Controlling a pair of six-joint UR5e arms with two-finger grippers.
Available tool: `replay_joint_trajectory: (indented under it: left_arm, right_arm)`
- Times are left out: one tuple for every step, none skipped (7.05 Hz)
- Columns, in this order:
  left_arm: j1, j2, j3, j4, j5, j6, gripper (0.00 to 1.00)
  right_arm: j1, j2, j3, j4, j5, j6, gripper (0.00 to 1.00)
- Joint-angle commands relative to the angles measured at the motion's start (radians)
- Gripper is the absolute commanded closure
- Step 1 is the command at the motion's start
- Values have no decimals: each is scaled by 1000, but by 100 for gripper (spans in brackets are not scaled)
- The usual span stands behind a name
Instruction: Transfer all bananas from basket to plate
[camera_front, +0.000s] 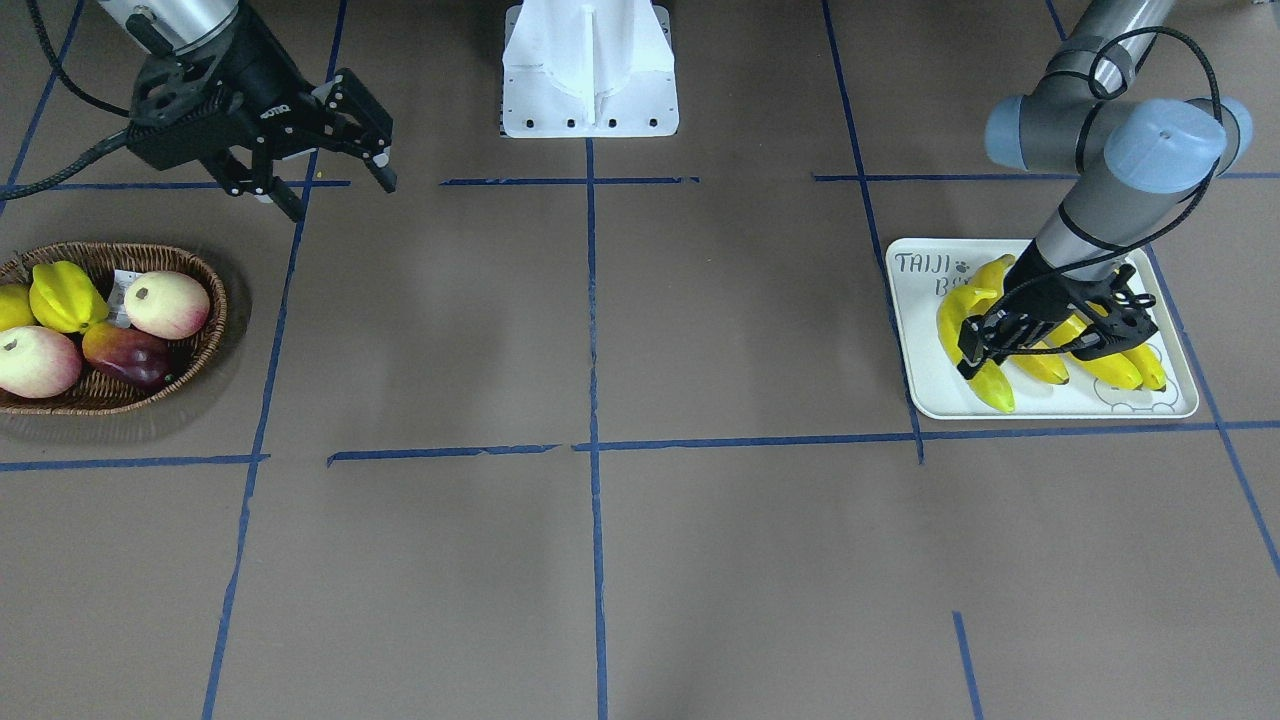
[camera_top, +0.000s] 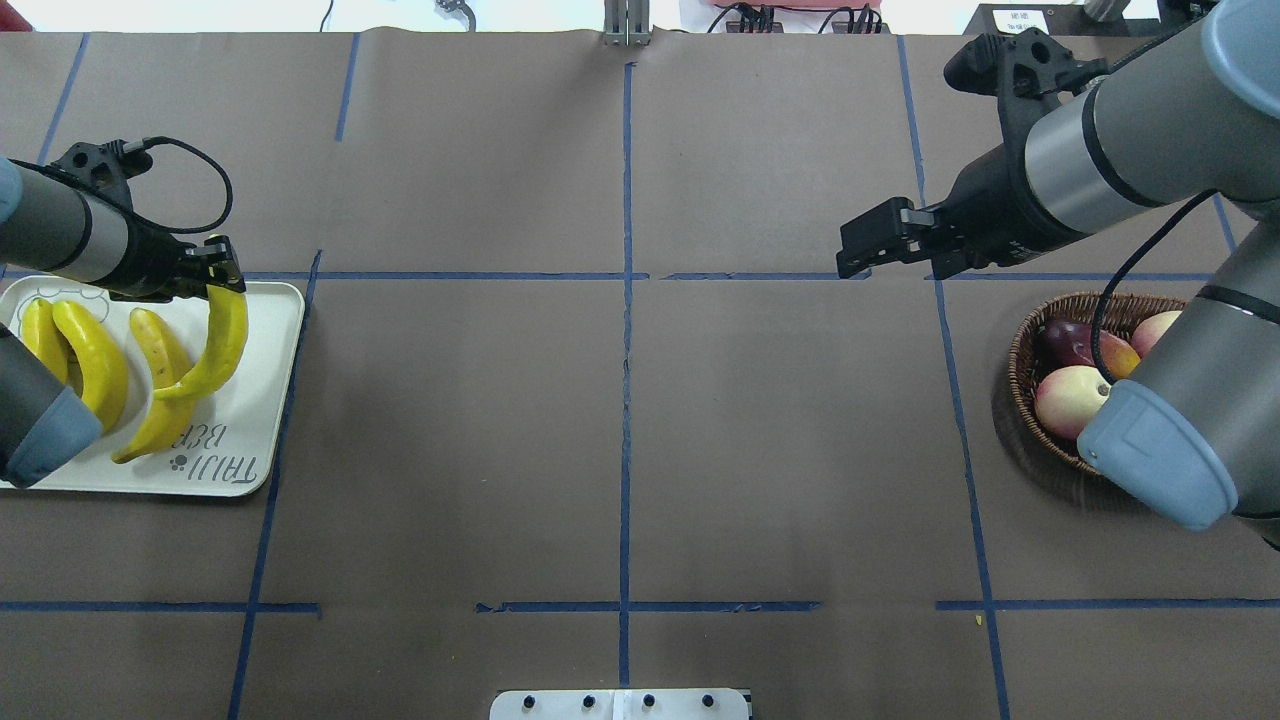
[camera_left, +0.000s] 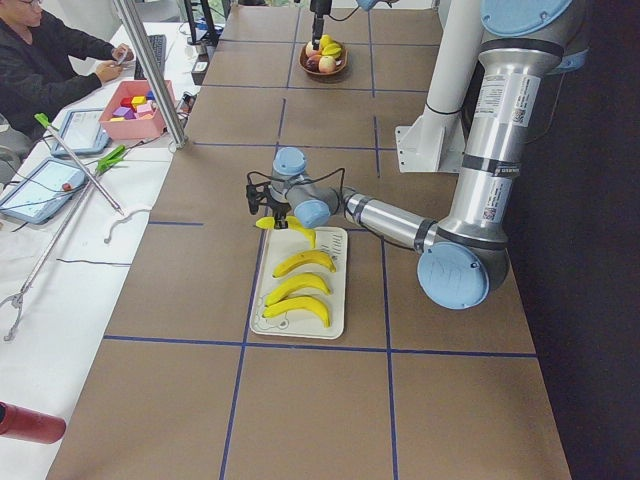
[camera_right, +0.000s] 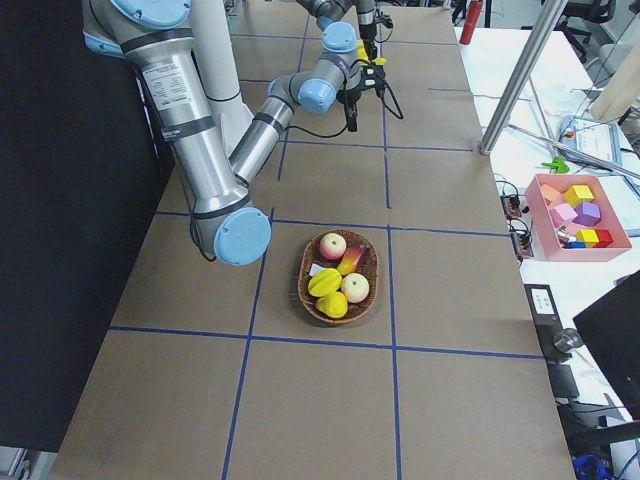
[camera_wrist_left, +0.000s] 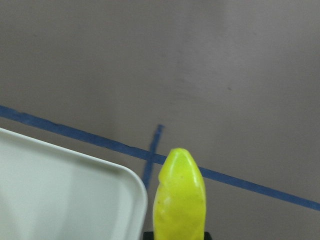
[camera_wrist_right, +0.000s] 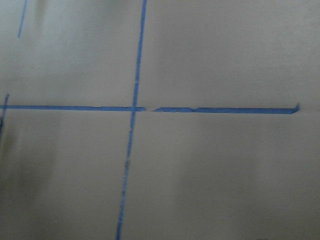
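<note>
The left gripper is squeezing shut on one end of a yellow banana and is holding it over the plate, by the plate's edge nearest the middle of the table. In the left wrist view, the banana's tip is poking out past the fingers, with the plate's round corner just beside it. The banana's other end is crossing over the next banana on the plate, but I cannot tell if the two are touching. Three other bananas are lying side by side on the plate. The right gripper is hanging in the air with its two fingers spread wide apart, and it is holding nothing. It is sitting over bare table, near the basket but not above it. The basket is resting far across the table from the plate. A yellow starfruit, two pink and cream round fruits and a dark red fruit are lying in it. The table is wearing a brown cover with blue tape lines crossing it. A white stand is sitting at the robot's side of the table. Beside the table, a person is sitting at a white bench. A pink box of coloured blocks is resting there too.
</note>
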Motion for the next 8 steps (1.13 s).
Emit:
replay_joint_trajectory:
  left_arm:
    - [33,3,-121,251,57,31,100]
    - [50,2,-182,351,55,31,100]
    - [65,5,-188,358,60,31,100]
    - [79,4,-174,357,60,31,98]
    - [104,0,-148,351,60,34,16]
    - [125,0,-142,347,79,36,0]
    - [124,0,-155,347,80,36,0]
    - [121,-1,-190,350,74,37,0]
  right_arm:
    - [19,-11,-2,-61,1,-86,0]
    - [24,-17,-3,-61,1,-87,0]
    - [22,-26,-5,-61,1,-96,0]
    - [22,-29,-8,-61,-7,-101,0]
    - [22,-33,-12,-63,-10,-101,0]
    - [24,-34,-19,-65,-10,-101,0]
    - [42,-37,-32,-71,-8,-112,0]
    - [83,-42,-45,-113,2,-198,0]
